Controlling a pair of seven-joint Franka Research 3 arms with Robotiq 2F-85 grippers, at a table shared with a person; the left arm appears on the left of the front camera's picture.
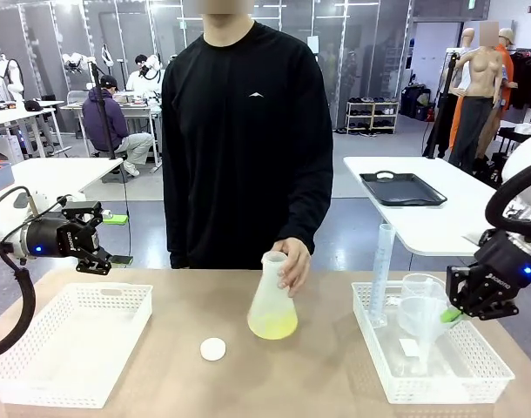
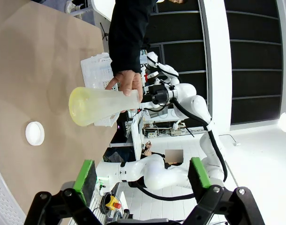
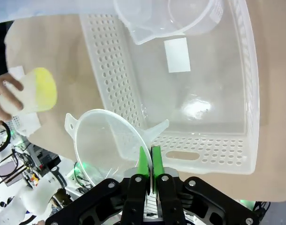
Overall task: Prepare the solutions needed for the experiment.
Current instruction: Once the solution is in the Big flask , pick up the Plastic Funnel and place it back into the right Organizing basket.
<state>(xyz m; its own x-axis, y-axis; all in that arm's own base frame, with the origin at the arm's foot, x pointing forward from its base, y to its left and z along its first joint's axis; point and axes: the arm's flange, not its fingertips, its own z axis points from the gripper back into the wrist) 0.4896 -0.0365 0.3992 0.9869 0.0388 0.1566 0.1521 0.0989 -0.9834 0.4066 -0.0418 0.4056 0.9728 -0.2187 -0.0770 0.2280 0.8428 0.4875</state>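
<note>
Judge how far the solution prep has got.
Done: flask holds yellow solution, cap off on the table. In hand: the person's hand tilts the flask; right tool grips the funnel. Left, probably: putting down the funnel, capping; left tool hangs open.

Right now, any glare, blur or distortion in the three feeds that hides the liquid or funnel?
Front view: even light, sharp; solution reads pale yellow-green in the flask. Left wrist view: rolled sideways, wide-angle bowing, flask in focus. Right wrist view: glare patch on the basket floor; funnel close, soft-edged; flask soft at the frame edge.
</note>
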